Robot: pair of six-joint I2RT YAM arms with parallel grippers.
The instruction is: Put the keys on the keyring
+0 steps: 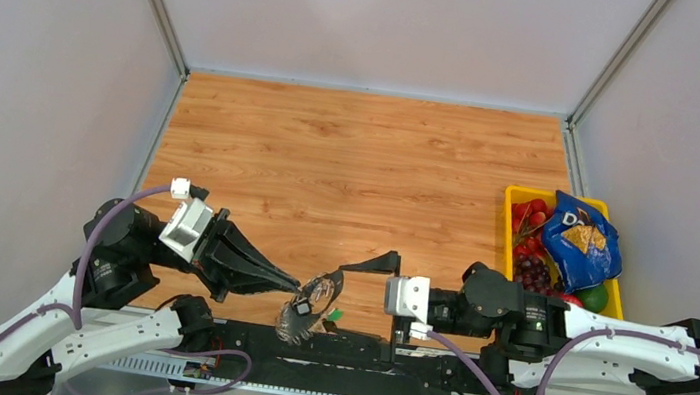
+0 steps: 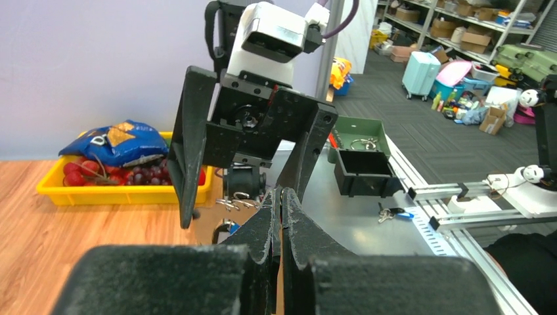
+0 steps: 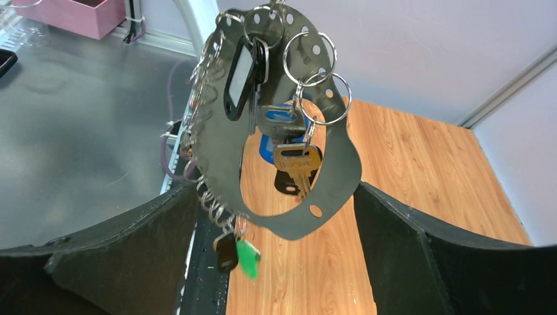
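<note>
Keyring held in the air between the two arms, above the near edge of the table (image 1: 361,159). The left gripper (image 2: 280,200) has its fingers pressed together and, by the overhead view, pinches the edge of the keyring (image 3: 289,223), which hangs free below the pinch. The right gripper (image 3: 274,190) faces it with fingers spread wide, one on each side of the loop and touching nothing. The keyring is a flat, thin metal band pierced with holes, through which split rings (image 3: 309,52) pass. Several keys (image 3: 297,165) hang on it already, among them a brass one and a blue-headed one, beside a black tag (image 3: 240,77); a green tag (image 3: 248,257) dangles at the bottom. Judged from its look, the band is stiff and light but smooth, apt to swing or pivot about a single pinch point. The split rings and keys hang loosely and would likely swing aside when pushed. A second hold is best taken on a bare stretch of the band's flat faces, away from holes and rings, so that these stay reachable.
</note>
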